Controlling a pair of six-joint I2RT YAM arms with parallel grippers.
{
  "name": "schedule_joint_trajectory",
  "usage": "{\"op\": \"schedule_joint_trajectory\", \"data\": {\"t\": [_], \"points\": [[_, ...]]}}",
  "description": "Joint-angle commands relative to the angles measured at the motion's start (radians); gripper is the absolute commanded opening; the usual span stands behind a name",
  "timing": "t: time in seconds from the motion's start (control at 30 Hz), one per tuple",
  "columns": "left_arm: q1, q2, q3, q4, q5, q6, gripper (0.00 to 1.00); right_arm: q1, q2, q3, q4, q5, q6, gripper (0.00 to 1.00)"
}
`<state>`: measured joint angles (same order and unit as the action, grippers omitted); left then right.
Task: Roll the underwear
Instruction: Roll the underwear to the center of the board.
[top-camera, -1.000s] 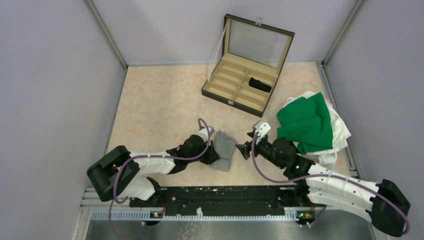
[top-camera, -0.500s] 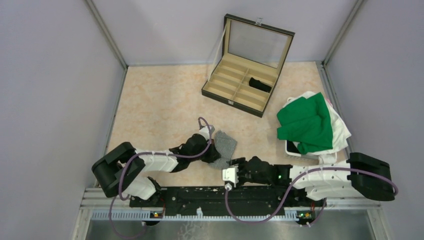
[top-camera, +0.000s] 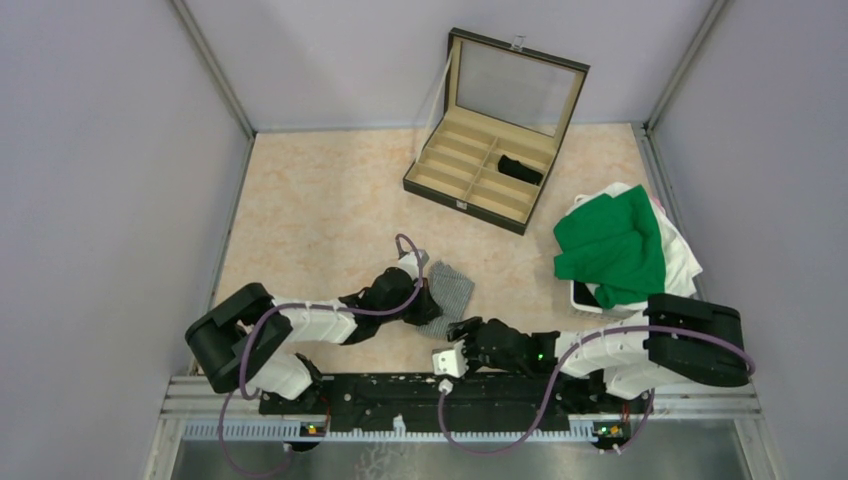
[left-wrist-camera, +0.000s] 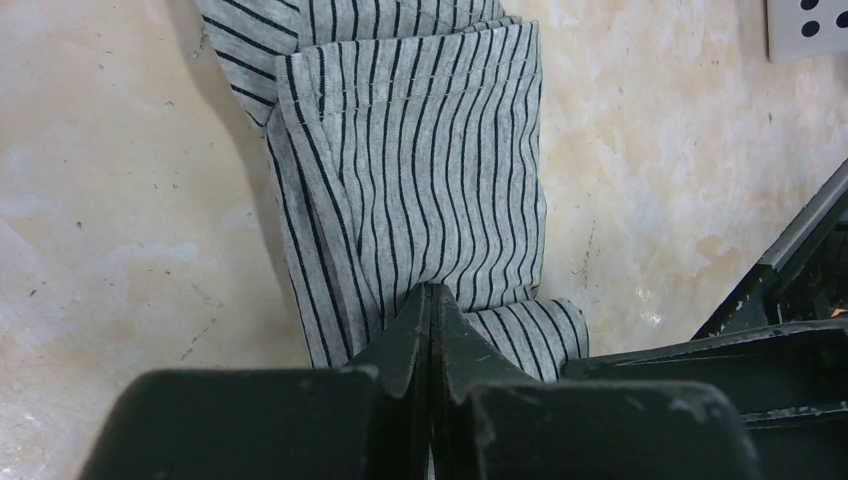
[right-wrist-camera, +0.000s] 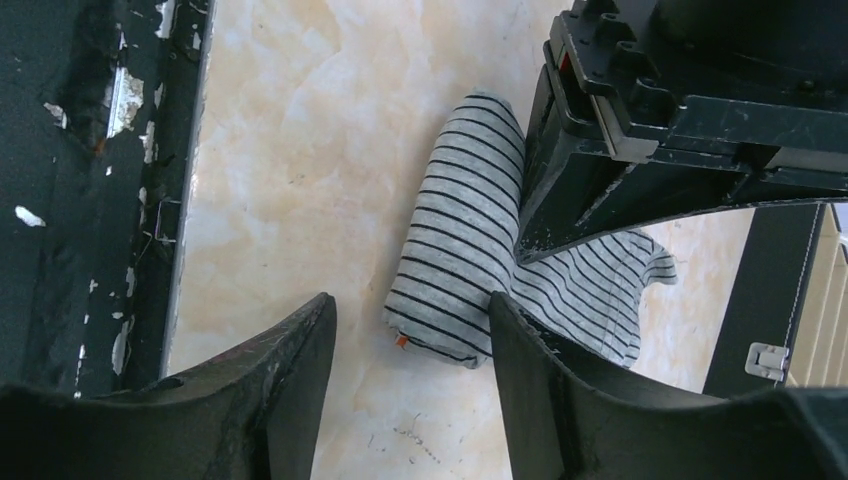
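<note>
1. The grey striped underwear (top-camera: 450, 288) is lying on the tabletop (top-camera: 320, 220), right under the tip of the left gripper (top-camera: 431, 300).
2. The left gripper is squeezing its two fingers tight together. Its tip is pressing down on the cloth. I cannot tell if a bit of cloth is caught between the fingers.
3. One end of the underwear is curling into a fat little roll (right-wrist-camera: 460, 250) with a tiny orange label (right-wrist-camera: 401, 341) peeking out. The roll is sitting just beside the left gripper's tip. The rest of the cloth is lying flat and reaching out ahead of that gripper.
4. The right gripper (top-camera: 461, 329) is holding its fingers wide apart with the end of the roll between them. The roll is reaching in between those open fingers, but not yet gripped.
5. So the rolling is looking started but not done. A good part of the grey cloth is needing to be rolled up.
6. A black underwear (top-camera: 520, 168) is resting in one slot of the open case (top-camera: 465, 207), far ahead of both grippers. That one is looking finished.
7. A pile of green and white clothes (top-camera: 610, 250) is sitting off to the outer side of the right gripper, well apart from it.
</note>
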<state>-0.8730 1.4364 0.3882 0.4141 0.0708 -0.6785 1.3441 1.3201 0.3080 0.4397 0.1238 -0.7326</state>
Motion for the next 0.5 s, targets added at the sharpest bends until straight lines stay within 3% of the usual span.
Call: {"op": "schedule_joint_trajectory", "data": {"t": [0.0, 0.23, 0.47], "points": [[-0.002, 0.068, -0.054, -0.199, -0.023, 0.031, 0.00, 0.013, 0.043, 0.034, 0.027, 0.051, -0.046, 0.54], [-0.001, 0.065, -0.057, -0.195, -0.019, 0.035, 0.00, 0.013, 0.078, 0.020, 0.014, 0.108, -0.058, 0.45], [-0.001, 0.032, -0.047, -0.203, -0.015, 0.035, 0.00, 0.013, 0.097, 0.037, 0.000, 0.152, -0.002, 0.25]]}}
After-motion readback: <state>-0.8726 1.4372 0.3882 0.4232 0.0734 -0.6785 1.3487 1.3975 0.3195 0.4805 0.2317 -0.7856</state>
